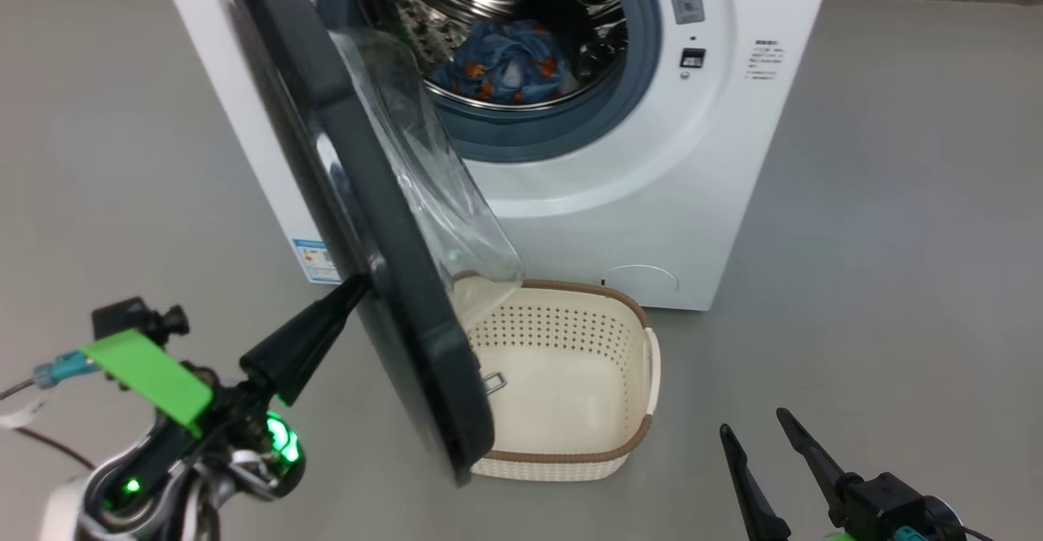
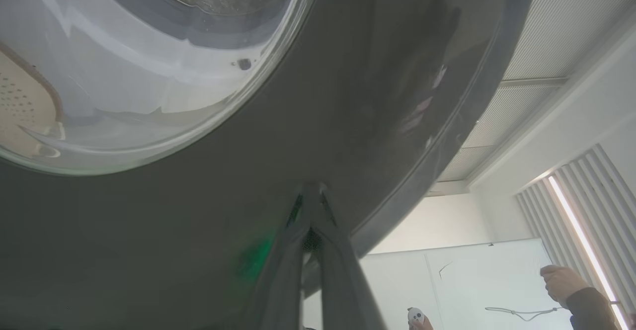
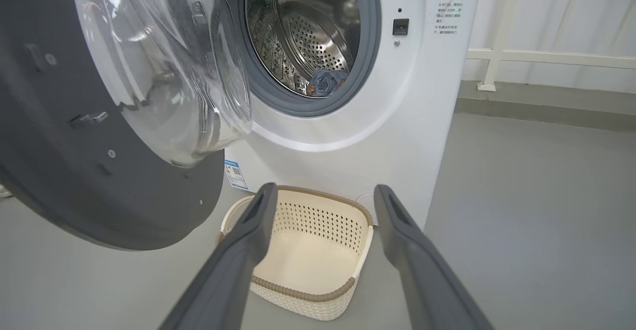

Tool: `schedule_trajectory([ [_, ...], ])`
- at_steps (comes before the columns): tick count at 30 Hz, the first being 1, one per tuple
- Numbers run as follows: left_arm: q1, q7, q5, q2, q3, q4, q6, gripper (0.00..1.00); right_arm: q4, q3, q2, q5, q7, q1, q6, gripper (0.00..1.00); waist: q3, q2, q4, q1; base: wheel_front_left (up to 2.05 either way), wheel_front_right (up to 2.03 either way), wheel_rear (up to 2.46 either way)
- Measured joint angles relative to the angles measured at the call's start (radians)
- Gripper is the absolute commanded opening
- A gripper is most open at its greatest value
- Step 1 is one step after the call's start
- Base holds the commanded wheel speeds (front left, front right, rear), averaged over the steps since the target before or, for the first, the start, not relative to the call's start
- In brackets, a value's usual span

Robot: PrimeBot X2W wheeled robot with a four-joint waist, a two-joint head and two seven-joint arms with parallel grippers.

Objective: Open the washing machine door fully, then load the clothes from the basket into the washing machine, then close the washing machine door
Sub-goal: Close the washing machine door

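Observation:
The washing machine stands with its door swung about halfway out, edge-on to my head view. My left gripper is shut, and its tips press on the outer black ring of the door; in the left wrist view the left gripper has both fingers together against it. A blue garment with orange prints lies in the steel drum, the same clothes showing low in the right wrist view. The basket sits empty on the floor before the machine. My right gripper hangs open, holding nothing.
The door's lower edge overhangs the left side of the basket. In the right wrist view the right gripper points at the basket and the machine. Grey floor surrounds them. A person's hand shows far behind the door.

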Motion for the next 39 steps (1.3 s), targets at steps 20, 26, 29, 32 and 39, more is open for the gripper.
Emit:
schedule_trajectory([
  [20, -0.295, -0.250, 0.033, -0.004, -0.167, 0.401, -0.207, 0.00, 0.001, 0.002, 0.001, -0.009, 0.000, -0.004, 0.000, 1.00, 0.023, 0.0000, -0.125, 0.0000, 0.00, 0.00, 0.00],
  [26, -0.389, -0.319, 0.033, -0.005, -0.176, 0.535, -0.243, 0.00, 0.003, 0.008, 0.001, -0.012, 0.000, -0.008, 0.000, 1.00, 0.031, 0.0000, -0.153, 0.0000, 0.00, 0.00, 0.00],
  [29, -0.426, -0.345, 0.033, -0.005, -0.185, 0.589, -0.255, 0.00, 0.004, 0.010, 0.001, -0.012, 0.000, -0.008, 0.000, 1.00, 0.034, 0.0000, -0.167, 0.0000, 0.00, 0.00, 0.00],
  [32, -0.471, -0.371, 0.031, -0.005, -0.205, 0.646, -0.266, 0.00, 0.010, 0.017, 0.001, -0.012, 0.000, -0.008, 0.000, 1.00, 0.038, 0.0000, -0.187, 0.0000, 0.00, 0.00, 0.00],
  [39, -0.535, -0.422, 0.035, -0.008, -0.236, 0.711, -0.277, 0.00, 0.013, 0.030, 0.001, -0.012, 0.000, -0.012, 0.000, 1.00, 0.044, 0.0000, -0.216, 0.0000, 0.00, 0.00, 0.00],
])
